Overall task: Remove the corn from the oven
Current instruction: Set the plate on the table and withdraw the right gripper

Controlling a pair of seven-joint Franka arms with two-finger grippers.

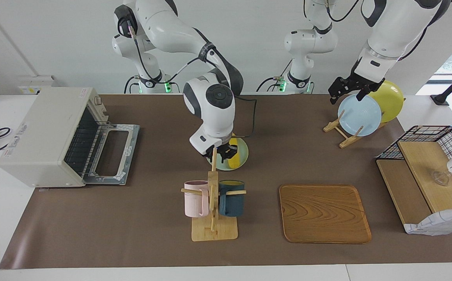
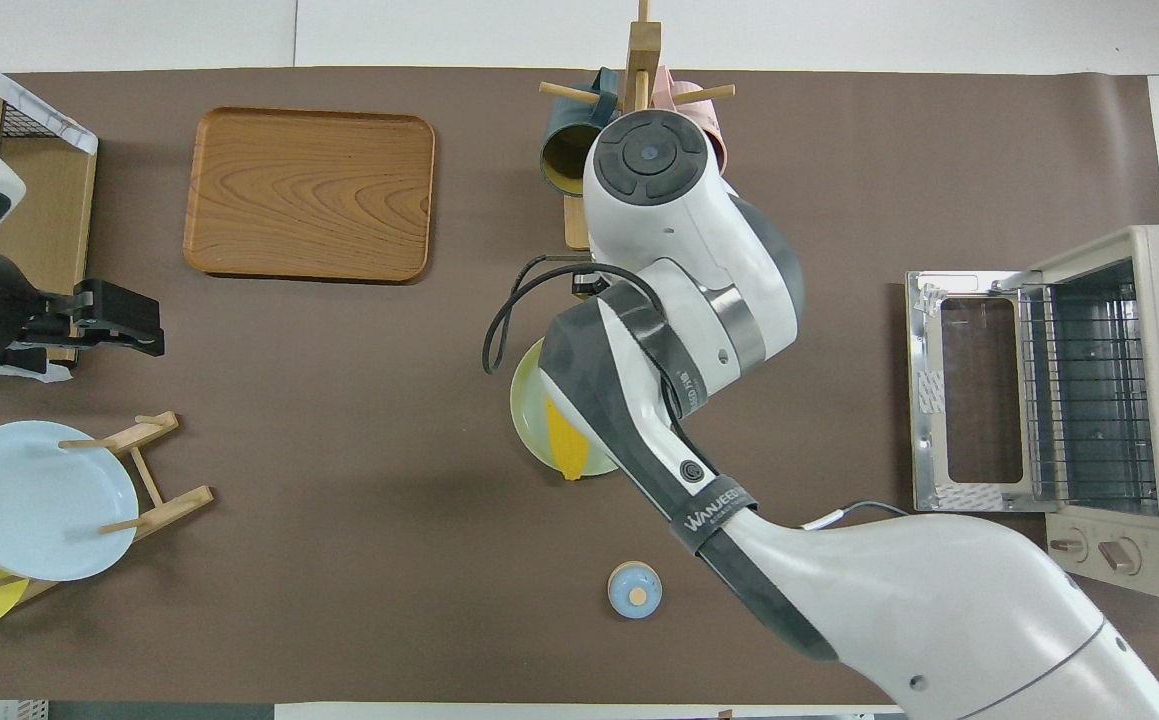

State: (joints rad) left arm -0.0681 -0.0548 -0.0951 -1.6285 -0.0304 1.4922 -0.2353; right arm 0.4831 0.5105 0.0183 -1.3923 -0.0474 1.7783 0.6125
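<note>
Now corn [image 2: 565,440] on green plate [image 2: 529,420], right fingers [image 1: 222,153] raised clear of it, left waiting.

Off-white boxy toaster oven [image 1: 42,136], door open, dark wire rack inside. Bright yellow corn cob [image 2: 565,440] on a pale green round plate [image 2: 529,420]. Brown table covering [image 1: 132,226]. Mid-brown wooden tray [image 1: 324,213] with swirling grain. Pale pink mug [image 1: 195,198] and dark teal mug [image 1: 232,198] on a light wooden stand [image 1: 213,218]. Light blue plate [image 1: 359,115] and yellow plate [image 1: 390,100] in a wooden rack [image 1: 341,132]. Black wire shelf [image 1: 430,134] with light wooden boards. Small blue round lid [image 2: 634,589] with tan knob.
</note>
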